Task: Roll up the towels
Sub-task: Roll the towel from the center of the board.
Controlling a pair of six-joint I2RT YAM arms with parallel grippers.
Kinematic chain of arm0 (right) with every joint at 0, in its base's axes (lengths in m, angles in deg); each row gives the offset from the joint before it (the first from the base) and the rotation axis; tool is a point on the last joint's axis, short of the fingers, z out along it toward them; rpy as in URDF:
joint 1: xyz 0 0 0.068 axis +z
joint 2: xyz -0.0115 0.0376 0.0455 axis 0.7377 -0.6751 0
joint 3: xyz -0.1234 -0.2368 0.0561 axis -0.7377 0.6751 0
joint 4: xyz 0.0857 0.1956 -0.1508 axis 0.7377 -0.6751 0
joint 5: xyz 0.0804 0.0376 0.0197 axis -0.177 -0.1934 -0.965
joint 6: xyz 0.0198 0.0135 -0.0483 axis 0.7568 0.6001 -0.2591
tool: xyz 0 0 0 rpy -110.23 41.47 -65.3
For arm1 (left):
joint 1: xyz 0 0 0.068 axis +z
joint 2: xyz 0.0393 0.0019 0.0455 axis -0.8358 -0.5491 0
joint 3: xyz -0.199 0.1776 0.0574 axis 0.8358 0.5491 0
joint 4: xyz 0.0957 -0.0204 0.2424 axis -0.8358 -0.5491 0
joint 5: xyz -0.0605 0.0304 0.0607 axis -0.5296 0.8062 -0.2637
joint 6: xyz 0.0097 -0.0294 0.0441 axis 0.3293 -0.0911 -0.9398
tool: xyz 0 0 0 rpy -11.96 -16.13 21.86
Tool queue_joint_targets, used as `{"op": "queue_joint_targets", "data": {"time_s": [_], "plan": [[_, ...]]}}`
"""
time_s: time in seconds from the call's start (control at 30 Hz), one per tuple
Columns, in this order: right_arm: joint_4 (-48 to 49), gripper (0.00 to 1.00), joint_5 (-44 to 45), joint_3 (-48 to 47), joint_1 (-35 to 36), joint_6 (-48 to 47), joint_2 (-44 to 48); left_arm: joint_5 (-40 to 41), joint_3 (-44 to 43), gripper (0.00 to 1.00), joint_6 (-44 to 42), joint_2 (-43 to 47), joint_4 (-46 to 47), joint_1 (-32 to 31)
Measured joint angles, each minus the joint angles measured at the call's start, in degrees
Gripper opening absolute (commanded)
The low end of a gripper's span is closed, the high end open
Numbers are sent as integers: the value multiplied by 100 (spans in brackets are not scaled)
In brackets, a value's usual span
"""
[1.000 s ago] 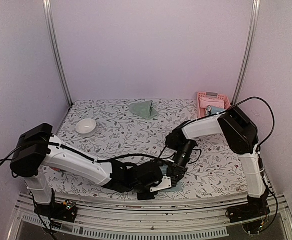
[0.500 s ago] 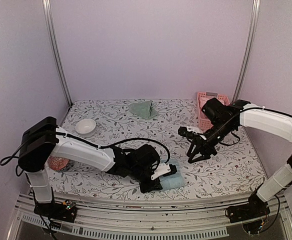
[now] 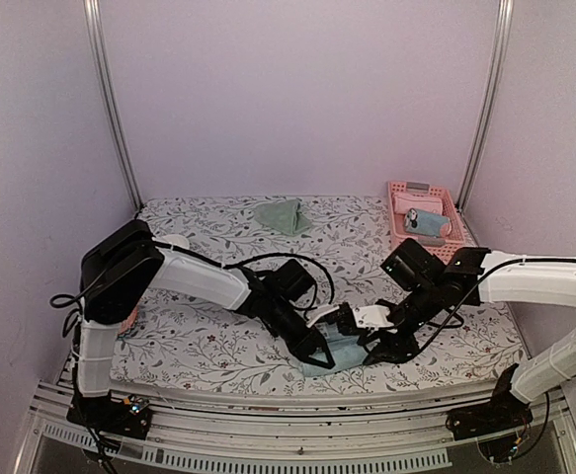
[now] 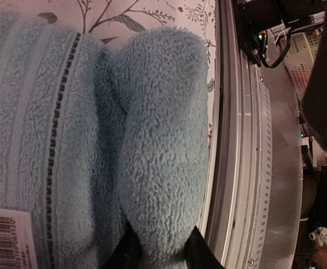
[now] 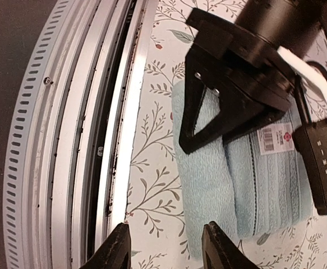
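Observation:
The light blue towel [image 3: 339, 355] lies partly folded near the table's front edge, its white label [image 5: 278, 137] facing up. My left gripper [image 4: 160, 252] is shut on a thick fold of this towel [image 4: 157, 140]; from above, the left gripper [image 3: 315, 352] sits at the towel's left side. My right gripper [image 5: 169, 246] stands open well above the table at the towel's [image 5: 208, 185] near end, with nothing between its fingers; it is next to the towel at its right in the top view [image 3: 369, 350]. The sage-green towel [image 3: 283, 214] lies crumpled at the back.
A pink basket [image 3: 444, 205] at the back right holds a rolled item. A white bowl [image 3: 176, 239] peeks from behind the left arm. The metal front rail [image 5: 68, 140] runs close beside the blue towel.
My right arm has risen a little near the blue towel's right end, and its jaws have widened. The left arm has shifted while keeping hold of the towel's fold.

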Motion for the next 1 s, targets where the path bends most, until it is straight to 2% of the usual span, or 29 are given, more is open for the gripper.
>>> {"op": "queue_joint_targets", "data": {"time_s": [0.2, 0.4, 0.5, 0.6, 0.7, 0.77, 0.87, 1.0], "plan": [[791, 47, 706, 9, 573, -37, -457, -673, -492, 24, 98, -396, -479, 173], [1556, 45, 1268, 428, 715, -243, -857, -973, -686, 24, 44, -577, -723, 260], [2065, 33, 1513, 647, 715, -474, -1108, -1134, -761, 25, 31, -684, -780, 310], [2479, 16, 1622, 752, 715, -649, -1215, -1187, -778, 35, 13, -715, -815, 345], [2568, 9, 1604, 769, 715, -750, -1215, -1128, -772, 42, -55, -673, -828, 343], [2498, 7, 1539, 710, 713, -765, -1235, -861, -688, 44, -111, -527, -831, 343], [2253, 6, 1344, 496, 708, -763, -1375, -50, -199, 47, -166, 9, -671, 282], [1768, 6, 907, -22, 697, -656, -1746, 1108, 925, 51, -79, 1104, -319, 299]]}}
